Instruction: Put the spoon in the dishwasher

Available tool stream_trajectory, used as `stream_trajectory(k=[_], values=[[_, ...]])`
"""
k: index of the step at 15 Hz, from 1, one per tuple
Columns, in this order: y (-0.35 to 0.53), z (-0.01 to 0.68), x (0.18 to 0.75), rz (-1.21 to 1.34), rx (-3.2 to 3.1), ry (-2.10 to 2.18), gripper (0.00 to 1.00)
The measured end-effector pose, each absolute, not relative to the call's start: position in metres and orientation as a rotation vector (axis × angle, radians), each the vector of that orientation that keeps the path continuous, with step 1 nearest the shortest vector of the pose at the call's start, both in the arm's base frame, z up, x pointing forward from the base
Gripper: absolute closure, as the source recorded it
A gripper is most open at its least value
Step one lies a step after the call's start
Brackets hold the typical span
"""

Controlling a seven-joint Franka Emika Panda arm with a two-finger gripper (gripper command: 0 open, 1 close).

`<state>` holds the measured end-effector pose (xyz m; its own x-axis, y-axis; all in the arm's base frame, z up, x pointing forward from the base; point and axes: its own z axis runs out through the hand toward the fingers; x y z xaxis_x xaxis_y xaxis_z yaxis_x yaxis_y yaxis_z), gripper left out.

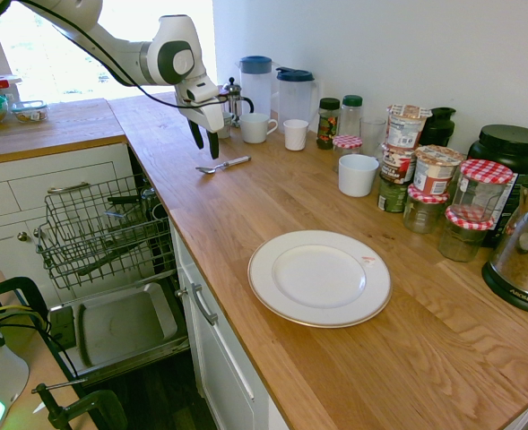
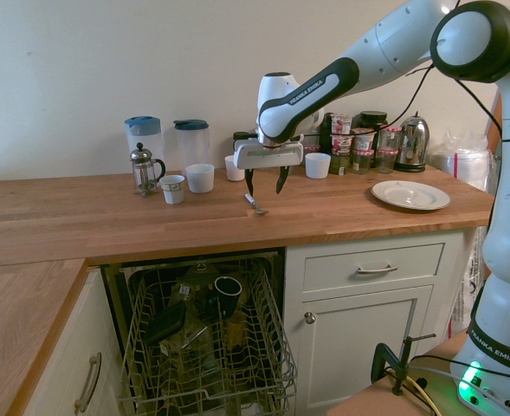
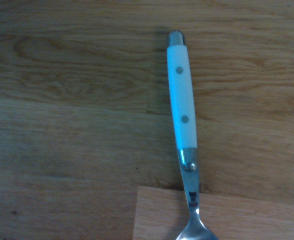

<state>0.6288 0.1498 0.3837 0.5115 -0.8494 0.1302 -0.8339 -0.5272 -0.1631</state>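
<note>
Fingers of gripper (image 2: 265, 191) wide apart, nothing between them. Spoon (image 3: 182, 100) flat on counter (image 2: 73, 217), just below them. Center over white handle (image 3: 180, 80), not bowl; turn jaws so they close across it. Descend gently, tips almost to wood, then squeeze: rounded handle could roll. Lift straight, clear counter edge. Farther, lower: open dishwasher (image 1: 125, 322), rack (image 1: 111, 210) pulled out. Probably aim beside dark cup (image 2: 229, 290), lower before you release; thin metal could slip through wires.

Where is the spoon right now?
In the first exterior view, the spoon lies on the wooden counter, just below the open gripper.
</note>
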Motion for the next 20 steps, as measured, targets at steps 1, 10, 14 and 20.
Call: stream_trajectory(k=[1,10,14,20], values=[[0.15,0.377,0.635,-0.289,-2.663,1.499,0.0],[0.149,0.347,0.664,-0.228,-2.669,1.554,0.0],[0.148,0.343,0.672,-0.211,-2.672,1.57,0.0],[0.146,0.337,0.68,-0.192,-2.668,1.581,1.0]])
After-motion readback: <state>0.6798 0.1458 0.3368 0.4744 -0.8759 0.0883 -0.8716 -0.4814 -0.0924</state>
